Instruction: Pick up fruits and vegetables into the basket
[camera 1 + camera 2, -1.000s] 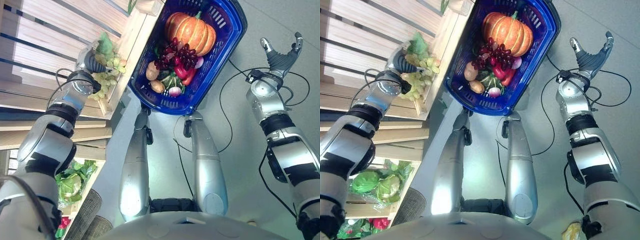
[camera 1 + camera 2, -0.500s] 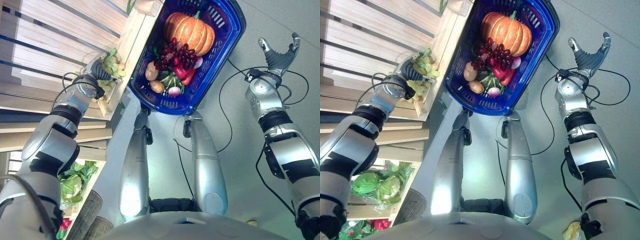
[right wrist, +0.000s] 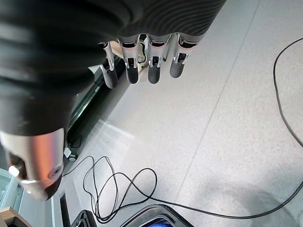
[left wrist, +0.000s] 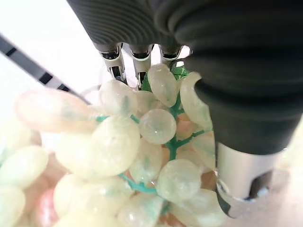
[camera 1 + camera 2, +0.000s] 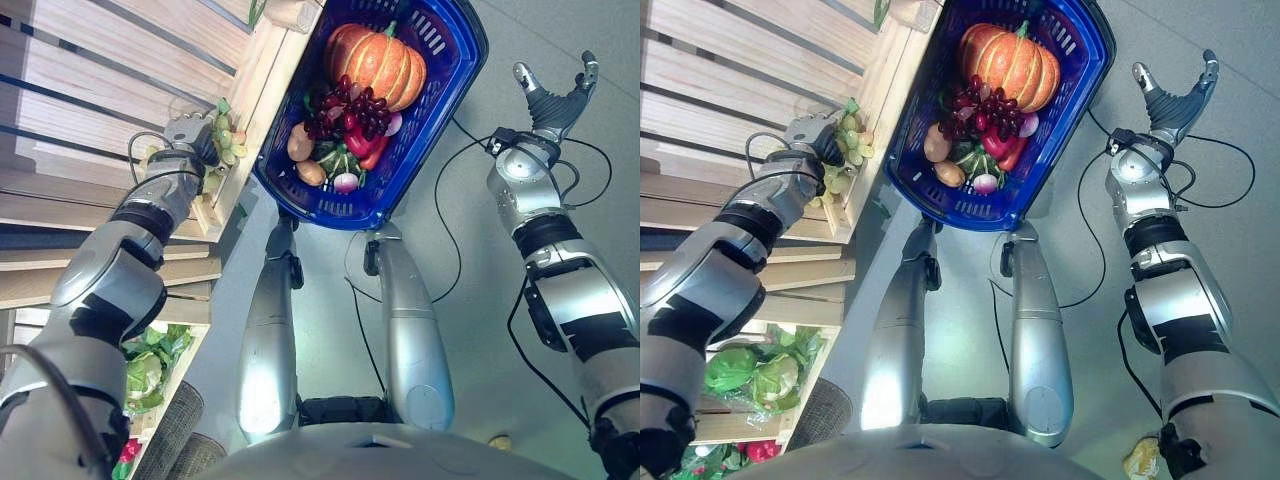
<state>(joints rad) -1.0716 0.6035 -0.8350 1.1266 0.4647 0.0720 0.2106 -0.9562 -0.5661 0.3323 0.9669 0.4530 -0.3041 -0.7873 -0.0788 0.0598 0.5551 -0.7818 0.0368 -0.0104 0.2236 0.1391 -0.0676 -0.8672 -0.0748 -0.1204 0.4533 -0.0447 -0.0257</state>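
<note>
Grapes: glossy, translucent plastic. Basket: shiny blue plastic lattice. Crate: pale, matt bare wood.

Wooden slatted shelving (pale planks) over grey floor.

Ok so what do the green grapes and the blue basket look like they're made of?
Green grapes: probably plastic, since the pale, waxy, translucent balls sit on a teal moulded stem. Blue basket: glossy moulded plastic with slotted walls.
</note>
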